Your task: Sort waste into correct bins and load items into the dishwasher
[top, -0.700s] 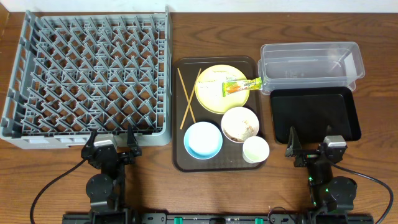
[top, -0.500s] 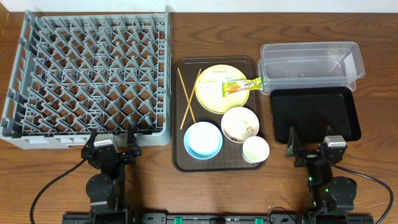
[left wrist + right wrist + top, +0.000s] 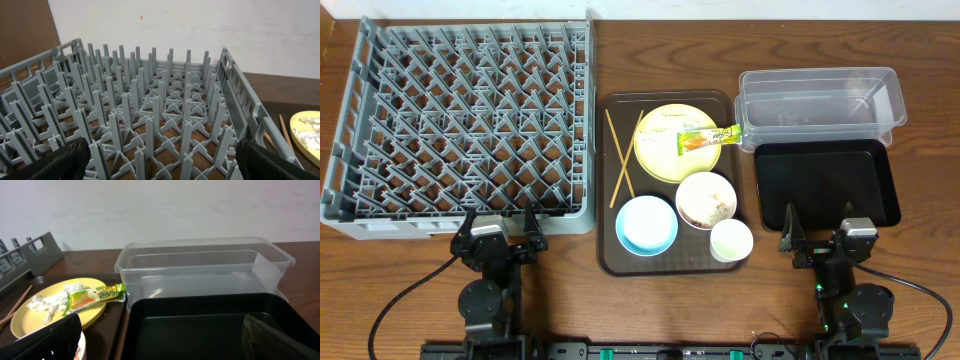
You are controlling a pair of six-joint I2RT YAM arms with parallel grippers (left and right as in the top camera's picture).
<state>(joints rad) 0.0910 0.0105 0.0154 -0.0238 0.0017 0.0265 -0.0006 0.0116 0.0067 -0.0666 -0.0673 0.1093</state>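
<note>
A brown serving tray [image 3: 608, 180] holds a yellow plate [image 3: 660, 160] with the green-and-orange wrapper [image 3: 710, 138] and white tissue [image 3: 660, 135], a white bowl [image 3: 705, 200] with food scraps, a light blue bowl [image 3: 646, 224], a pale green cup [image 3: 731, 240] and wooden chopsticks [image 3: 620, 160]. The grey dish rack [image 3: 460, 125] is at left, the clear tub [image 3: 818, 100] and black tray [image 3: 825, 185] at right. My left gripper [image 3: 500, 232] is open at the rack's near edge [image 3: 160, 145]. My right gripper [image 3: 817, 236] is open at the black tray's near edge [image 3: 200, 325]. Both are empty.
The wrapper [image 3: 95, 296] and tissue [image 3: 50, 302] on the plate show in the right wrist view, left of the tub [image 3: 200, 270]. The plate's rim [image 3: 307, 132] shows right of the rack in the left wrist view. A white wall stands behind the table.
</note>
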